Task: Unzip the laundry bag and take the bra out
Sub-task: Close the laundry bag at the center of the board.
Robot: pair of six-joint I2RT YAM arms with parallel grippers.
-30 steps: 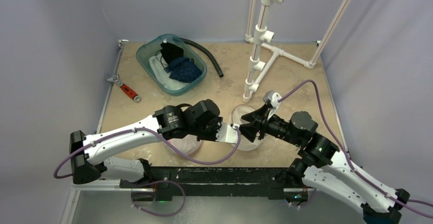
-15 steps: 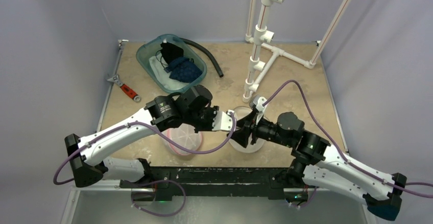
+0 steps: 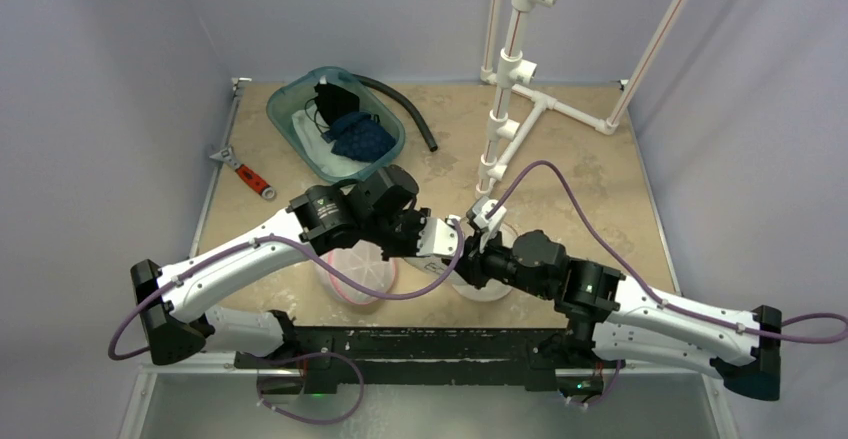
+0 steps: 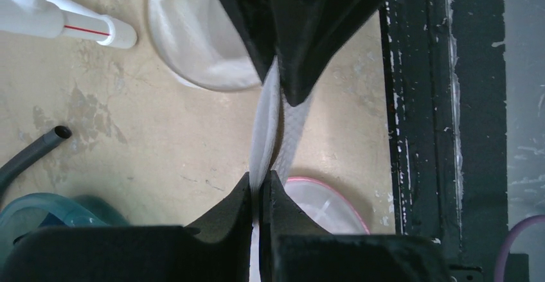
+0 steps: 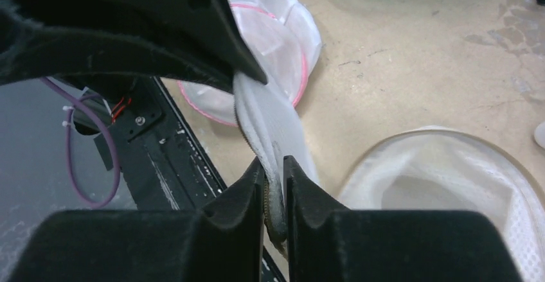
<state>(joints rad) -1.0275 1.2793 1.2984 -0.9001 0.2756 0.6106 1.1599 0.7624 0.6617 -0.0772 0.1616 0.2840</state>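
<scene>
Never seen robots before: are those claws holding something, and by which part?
Yes. The left claw and right claw each pinch a stretched fold of the white mesh laundry bag, one at each end of the fold.

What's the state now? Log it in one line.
left claw: shut on mesh bag | right claw: shut on mesh bag | bag: stretched between claws
</scene>
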